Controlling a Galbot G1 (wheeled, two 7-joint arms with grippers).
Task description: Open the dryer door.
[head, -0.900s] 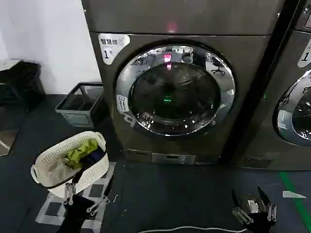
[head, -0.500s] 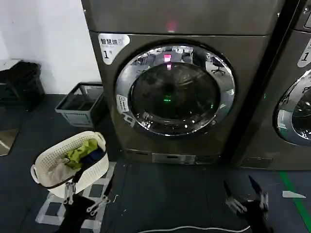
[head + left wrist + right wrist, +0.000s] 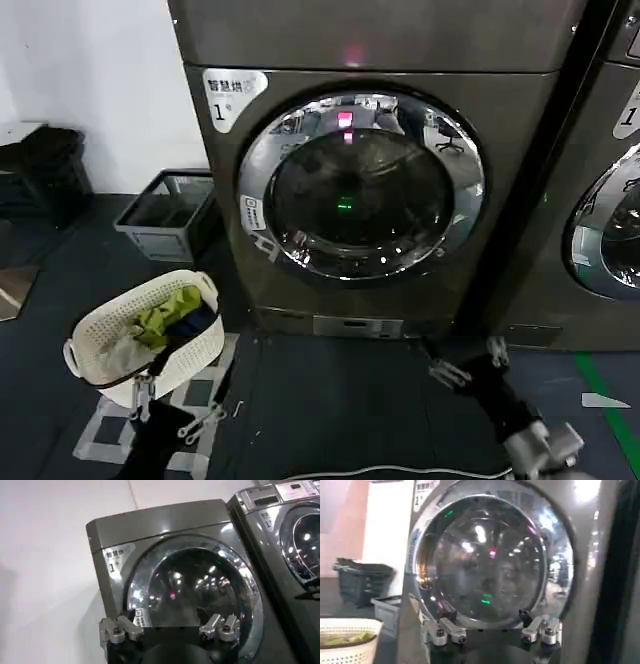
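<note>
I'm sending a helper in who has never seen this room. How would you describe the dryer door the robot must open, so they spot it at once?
Find the dryer, the bronze-grey machine next to the white wall, with a white label reading "1" at its upper corner. The dryer door is the round chrome-ringed porthole of dark glass on its front, shut. A twin door sits on the second machine beside it; the left one has a white laundry basket before it.

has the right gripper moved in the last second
Yes. The right gripper has risen from the floor at the view's lower edge and shifted left, toward the dryer base, below the shut door. Left gripper parked low.
</note>
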